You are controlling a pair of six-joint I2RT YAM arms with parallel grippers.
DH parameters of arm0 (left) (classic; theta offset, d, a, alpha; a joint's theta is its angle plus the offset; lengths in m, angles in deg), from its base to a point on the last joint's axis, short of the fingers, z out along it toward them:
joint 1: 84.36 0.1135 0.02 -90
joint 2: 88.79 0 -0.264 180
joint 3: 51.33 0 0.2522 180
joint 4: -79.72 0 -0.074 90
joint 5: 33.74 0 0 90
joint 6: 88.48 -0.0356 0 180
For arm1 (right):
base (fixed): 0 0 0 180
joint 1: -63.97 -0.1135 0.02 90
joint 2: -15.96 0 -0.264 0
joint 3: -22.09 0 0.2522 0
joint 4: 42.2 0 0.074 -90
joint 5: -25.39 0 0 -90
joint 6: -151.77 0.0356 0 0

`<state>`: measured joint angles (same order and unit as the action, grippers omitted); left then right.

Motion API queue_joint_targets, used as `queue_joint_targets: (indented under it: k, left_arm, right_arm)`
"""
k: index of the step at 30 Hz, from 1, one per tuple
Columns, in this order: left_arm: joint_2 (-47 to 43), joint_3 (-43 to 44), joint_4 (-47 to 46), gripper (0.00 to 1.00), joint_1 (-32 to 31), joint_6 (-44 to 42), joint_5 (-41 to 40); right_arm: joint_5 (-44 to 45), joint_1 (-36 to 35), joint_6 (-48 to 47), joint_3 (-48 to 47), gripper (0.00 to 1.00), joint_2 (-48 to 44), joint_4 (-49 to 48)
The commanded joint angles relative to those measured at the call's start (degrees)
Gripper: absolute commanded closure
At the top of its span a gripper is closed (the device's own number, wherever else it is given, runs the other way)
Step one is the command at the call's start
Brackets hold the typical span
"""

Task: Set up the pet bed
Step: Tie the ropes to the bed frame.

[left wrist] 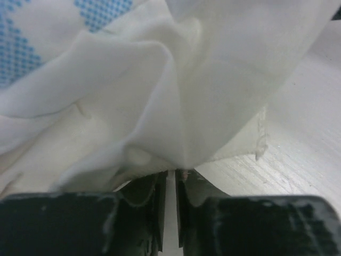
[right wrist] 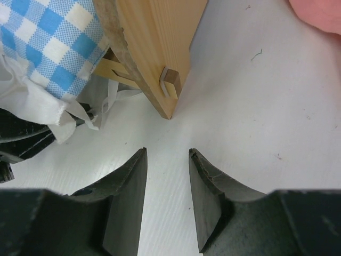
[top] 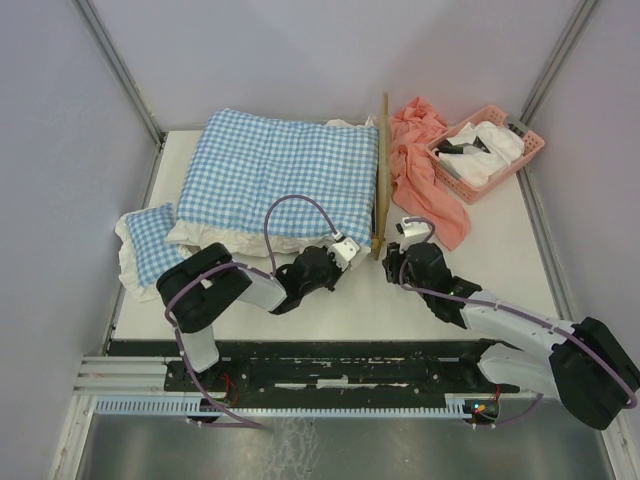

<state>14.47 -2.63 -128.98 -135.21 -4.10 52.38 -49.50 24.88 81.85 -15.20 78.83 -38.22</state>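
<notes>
I'm pinching the white frill [left wrist: 160,96] of the checked cushion [top: 280,170] in my left end effector [left wrist: 170,177]; my right end effector [right wrist: 168,160] is hovering open and empty, near the pet bed [right wrist: 160,42] corner

Pet bed [right wrist: 160,48] of smooth pale wood; cushion [top: 280,170] of soft checked cloth with white frill; pink plastic basket [top: 510,170]; matt white table [right wrist: 256,117], faintly grained.

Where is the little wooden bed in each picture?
Top external: the pet bed shows as a thin wooden edge at centre, right of the checked cushion.
Left wrist: not in it; only the checked cushion's white frill.
Right wrist: the pet bed's wooden corner, top centre.
Shared landmark: the checked cushion, in all three.
</notes>
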Motion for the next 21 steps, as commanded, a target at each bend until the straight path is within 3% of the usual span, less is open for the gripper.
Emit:
queue_joint_targets:
  k: [1, 3, 12, 21]
  left_arm:
    - [0.7, -0.1, 2.2, 0.93, 0.1, -1.4, -1.0]
    - [-0.3, -1.2, 1.8, 0.97, 0.0, -0.6, -0.8]
    - [-6.9, -6.8, -3.5, 0.97, 0.0, 9.5, -3.1]
    - [-11.1, -10.7, -8.0, 0.97, 0.2, 16.4, 0.2]
  right_arm:
    - [1.6, 0.2, -0.5, 0.5, 0.54, -2.0, -0.1]
    - [1.6, 0.2, -1.0, 0.7, 0.54, -2.4, -0.2]
    - [-8.9, 0.2, -13.8, -2.1, 0.54, -2.5, -2.5]
    - [-32.6, 0.1, -33.3, -4.6, 0.52, 2.0, -5.3]
